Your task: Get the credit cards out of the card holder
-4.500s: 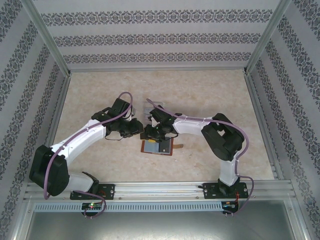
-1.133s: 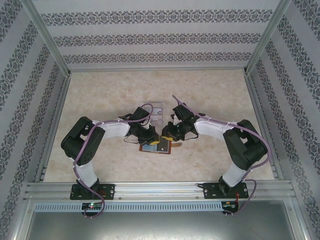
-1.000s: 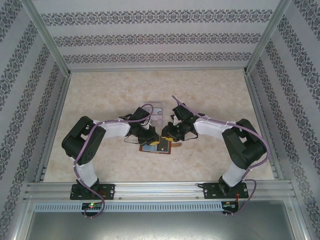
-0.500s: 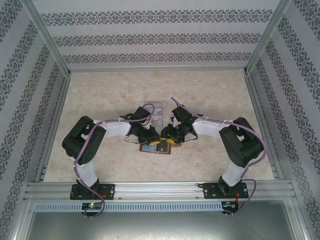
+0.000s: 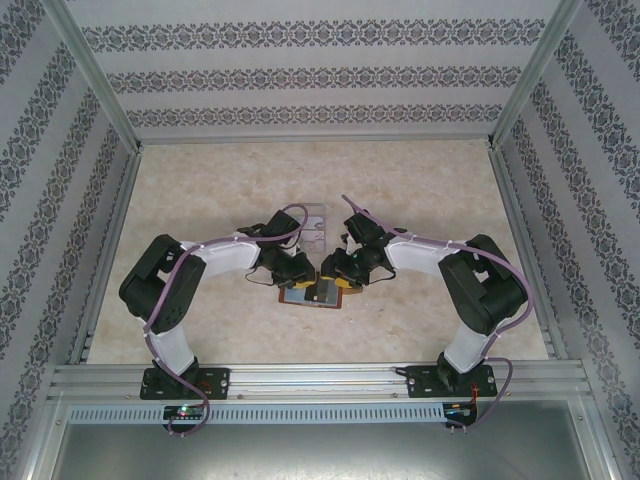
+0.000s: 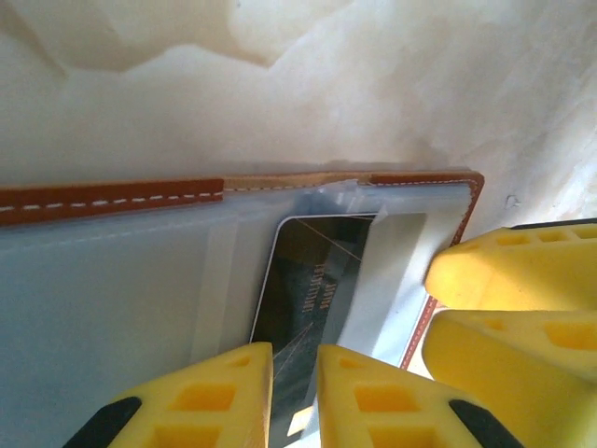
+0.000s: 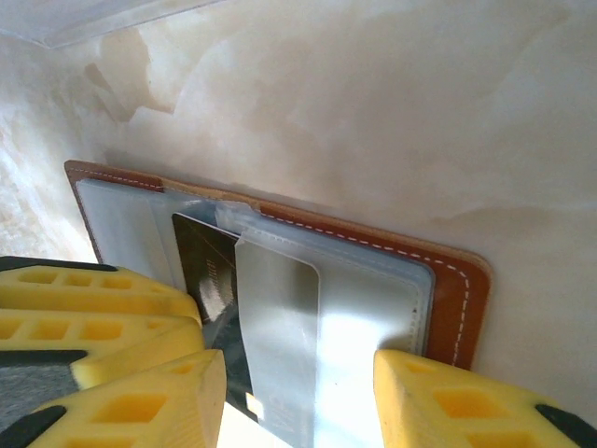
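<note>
The reddish-brown card holder (image 5: 314, 296) lies open on the table, grey-blue pockets up. A dark credit card (image 6: 312, 289) sits in its middle pocket, and a pale grey credit card (image 7: 275, 345) lies beside it over the right pocket. My left gripper (image 6: 294, 392) points down at the dark card with only a narrow gap between its yellow fingers. My right gripper (image 7: 308, 401) is half open, astride the pale card and the holder's right half (image 7: 457, 289). The two grippers (image 5: 300, 275) (image 5: 336, 274) stand close side by side over the holder.
A clear plastic tray (image 5: 322, 211) with pale cards in it lies just beyond the grippers. Patterned walls and metal rails (image 5: 110, 250) enclose the beige table. Bare table extends left, right and far behind the tray.
The left gripper has come down closer onto the card holder. The left jaws have closed slightly and so have the right jaws.
</note>
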Controlling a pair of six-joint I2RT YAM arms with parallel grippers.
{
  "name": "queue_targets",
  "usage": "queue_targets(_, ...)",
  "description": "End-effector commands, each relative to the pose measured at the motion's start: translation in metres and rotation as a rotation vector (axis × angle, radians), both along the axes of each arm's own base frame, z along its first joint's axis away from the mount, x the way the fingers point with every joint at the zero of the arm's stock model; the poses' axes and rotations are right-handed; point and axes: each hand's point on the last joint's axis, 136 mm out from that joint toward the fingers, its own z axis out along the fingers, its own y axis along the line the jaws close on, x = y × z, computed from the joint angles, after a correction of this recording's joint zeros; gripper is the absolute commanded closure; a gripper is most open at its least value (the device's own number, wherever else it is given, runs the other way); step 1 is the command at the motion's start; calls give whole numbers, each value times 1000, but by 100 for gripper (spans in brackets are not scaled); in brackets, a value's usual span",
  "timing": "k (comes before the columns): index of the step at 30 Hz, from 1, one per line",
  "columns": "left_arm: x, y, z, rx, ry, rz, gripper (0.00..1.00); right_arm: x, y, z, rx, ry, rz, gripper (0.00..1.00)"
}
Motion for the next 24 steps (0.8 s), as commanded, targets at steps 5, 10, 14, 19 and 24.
queue_targets(5, 2, 6, 8, 2, -18, 35, 77, 1, -2, 21, -17, -57, 6, 53)
queue_targets(10, 3, 11, 4, 5, -9, 53, 76, 0, 14, 32, 26, -74, 29, 53)
queue_targets(14, 3, 13, 3, 10, -6, 60, 75, -2, 27, 28, 28, -62, 59, 54)
queue_targets(19, 4, 17, 3, 7, -10, 73, 72, -4, 23, 10, -42, -32, 64, 54)
queue_targets(24, 4, 16, 1, -14, -1, 72, 70, -8, 18, -5, -76, -7, 69, 54)
